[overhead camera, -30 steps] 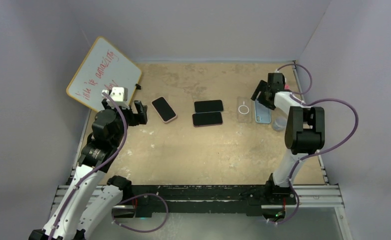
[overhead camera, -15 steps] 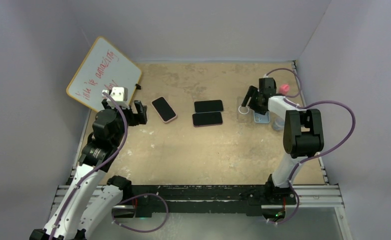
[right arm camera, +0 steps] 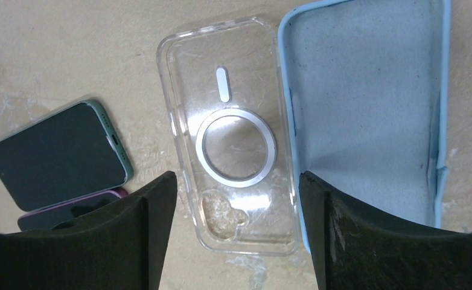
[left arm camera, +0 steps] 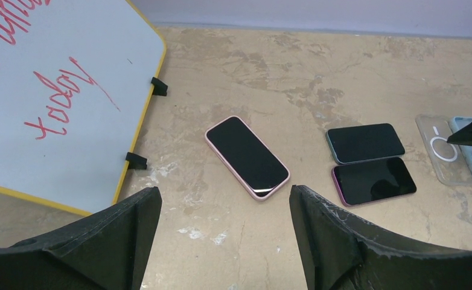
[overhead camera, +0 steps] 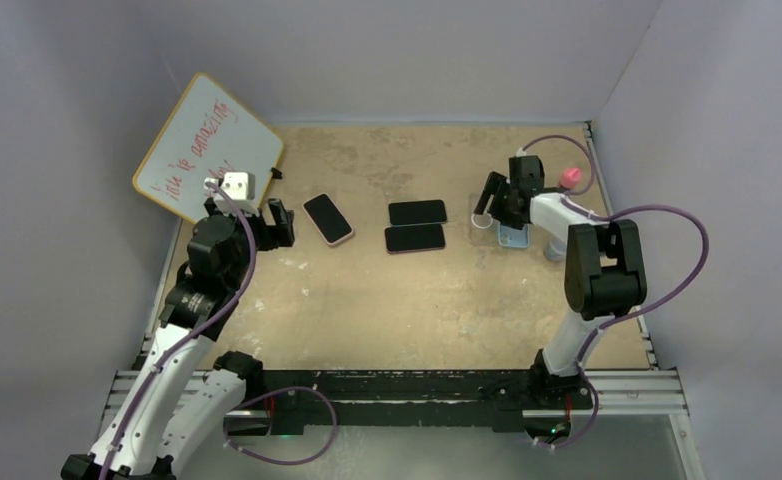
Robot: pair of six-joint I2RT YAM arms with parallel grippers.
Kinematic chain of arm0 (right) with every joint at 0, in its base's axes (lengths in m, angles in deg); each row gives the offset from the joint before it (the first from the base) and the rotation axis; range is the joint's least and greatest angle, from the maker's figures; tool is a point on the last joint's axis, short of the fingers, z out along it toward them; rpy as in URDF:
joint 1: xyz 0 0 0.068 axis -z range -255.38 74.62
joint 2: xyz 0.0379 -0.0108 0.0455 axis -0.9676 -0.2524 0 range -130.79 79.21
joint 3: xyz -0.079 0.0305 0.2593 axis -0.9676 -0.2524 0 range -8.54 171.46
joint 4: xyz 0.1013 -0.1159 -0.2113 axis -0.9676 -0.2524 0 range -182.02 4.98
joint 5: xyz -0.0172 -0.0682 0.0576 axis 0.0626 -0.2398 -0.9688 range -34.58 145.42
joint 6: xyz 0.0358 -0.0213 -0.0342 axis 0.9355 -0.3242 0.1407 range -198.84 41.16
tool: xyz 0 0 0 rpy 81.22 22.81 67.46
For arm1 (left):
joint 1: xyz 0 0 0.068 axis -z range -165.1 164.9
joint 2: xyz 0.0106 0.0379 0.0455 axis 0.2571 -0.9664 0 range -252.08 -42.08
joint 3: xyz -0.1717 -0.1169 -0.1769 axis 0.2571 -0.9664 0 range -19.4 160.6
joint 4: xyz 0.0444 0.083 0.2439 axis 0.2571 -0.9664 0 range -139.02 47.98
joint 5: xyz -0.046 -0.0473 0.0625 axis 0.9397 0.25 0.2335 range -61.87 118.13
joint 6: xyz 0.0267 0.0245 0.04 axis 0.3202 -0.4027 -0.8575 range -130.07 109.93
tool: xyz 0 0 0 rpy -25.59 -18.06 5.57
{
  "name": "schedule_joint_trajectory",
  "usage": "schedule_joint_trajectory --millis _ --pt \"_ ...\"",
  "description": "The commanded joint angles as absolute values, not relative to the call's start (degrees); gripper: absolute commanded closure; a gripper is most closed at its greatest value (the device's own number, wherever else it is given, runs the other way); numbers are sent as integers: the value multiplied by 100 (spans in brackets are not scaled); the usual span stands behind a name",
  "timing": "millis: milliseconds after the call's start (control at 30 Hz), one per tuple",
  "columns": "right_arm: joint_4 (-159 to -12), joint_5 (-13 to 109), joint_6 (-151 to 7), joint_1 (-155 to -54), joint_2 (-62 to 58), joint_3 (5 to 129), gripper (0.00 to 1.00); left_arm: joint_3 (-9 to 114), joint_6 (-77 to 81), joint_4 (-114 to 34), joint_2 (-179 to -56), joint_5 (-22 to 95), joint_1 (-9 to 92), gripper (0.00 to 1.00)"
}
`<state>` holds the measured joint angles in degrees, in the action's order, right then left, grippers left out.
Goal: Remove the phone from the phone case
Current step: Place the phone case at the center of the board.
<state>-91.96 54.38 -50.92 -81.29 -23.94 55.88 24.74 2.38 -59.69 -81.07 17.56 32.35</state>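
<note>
A phone in a pink case (overhead camera: pixel 328 219) (left arm camera: pixel 247 157) lies screen up on the table, left of centre. My left gripper (overhead camera: pixel 279 224) (left arm camera: pixel 224 199) hovers open and empty just to its left, with the phone ahead of its fingers. An empty clear case (right arm camera: pixel 233 139) (left arm camera: pixel 445 148) and an empty light blue case (right arm camera: pixel 366 115) (overhead camera: pixel 512 237) lie side by side at the right. My right gripper (overhead camera: pixel 494 203) (right arm camera: pixel 236 184) is open above the clear case, holding nothing.
A green phone (overhead camera: pixel 417 212) (left arm camera: pixel 365 142) and a purple phone (overhead camera: pixel 414 237) (left arm camera: pixel 373 180) lie bare in the middle. A whiteboard (overhead camera: pixel 207 145) leans at the back left, near the left arm. A small pink object (overhead camera: pixel 568 177) sits behind the right arm.
The right gripper has swung left, from above the blue case to above the clear case, uncovering the pink object. The left arm has barely moved.
</note>
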Motion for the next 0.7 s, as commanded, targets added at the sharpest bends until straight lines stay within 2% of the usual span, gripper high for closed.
schedule_joint_trajectory --millis 0,267,667 --pt "-9072 5520 -5125 -8149 -1741 5444 24 2454 435 -5799 -8229 1803 3132 19" --pt "-8386 5184 -5459 -8611 -1378 5118 21 2454 505 -5817 -8494 1930 3004 19" --pt "-7969 4736 -5485 -9245 -2628 5999 19 2454 479 -5863 -8781 1935 2933 19"
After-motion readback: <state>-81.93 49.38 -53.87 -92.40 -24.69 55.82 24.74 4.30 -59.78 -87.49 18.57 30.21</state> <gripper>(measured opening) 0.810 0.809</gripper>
